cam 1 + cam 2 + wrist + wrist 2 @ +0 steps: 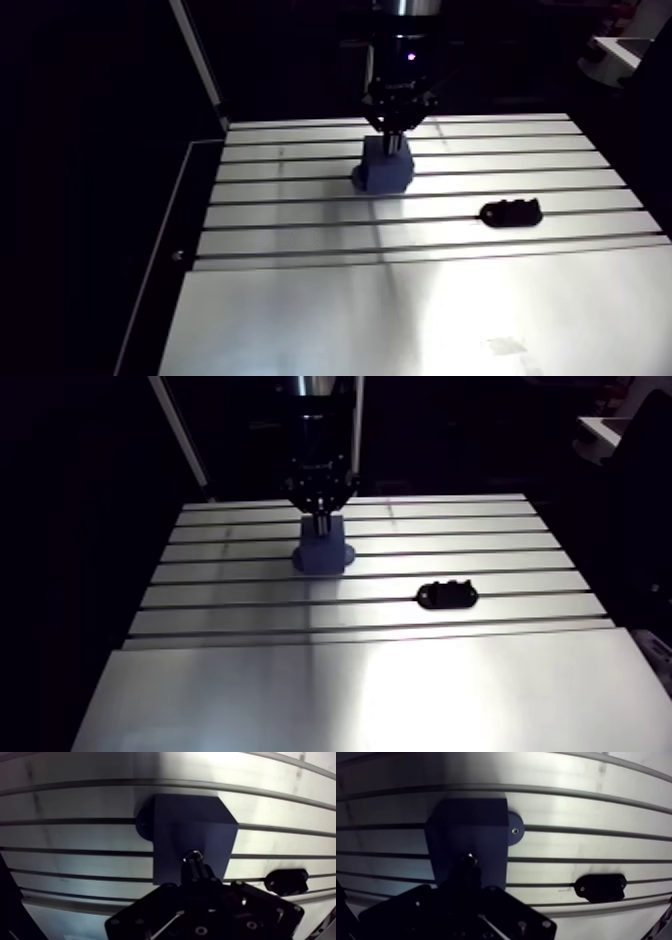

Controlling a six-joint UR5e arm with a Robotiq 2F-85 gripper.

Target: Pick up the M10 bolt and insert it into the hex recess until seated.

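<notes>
Black fingers of the gripper [193, 874] are pinching in on the M10 bolt [192, 858]. They are almost closed, with only the bolt's shank keeping them apart. The bolt is pointing straight down, its free end showing just past the fingertips, probably so that its axis is lining up with the recess.

Directly beneath it, the blue block [175, 827] is standing on the table. The bolt's end is hovering over, or touching, the block's top face near its middle. I cannot tell which, and the hex recess itself is hiding under the bolt and fingers. A round flange [514, 831] with a screw is sticking out at the block's foot, apparently pinning it down so a downward push is not shifting it.

Farther off to one side, well apart from the block, a low black holder [600, 887] is lying flat and taking no part in the work.

Under everything, the aluminium table [400, 310] is reflecting a bright glare. Its slots are running crosswise beneath the block and the holder, and a smooth plate is filling the nearer part. Past the table's far edge everything is lying in darkness.
</notes>
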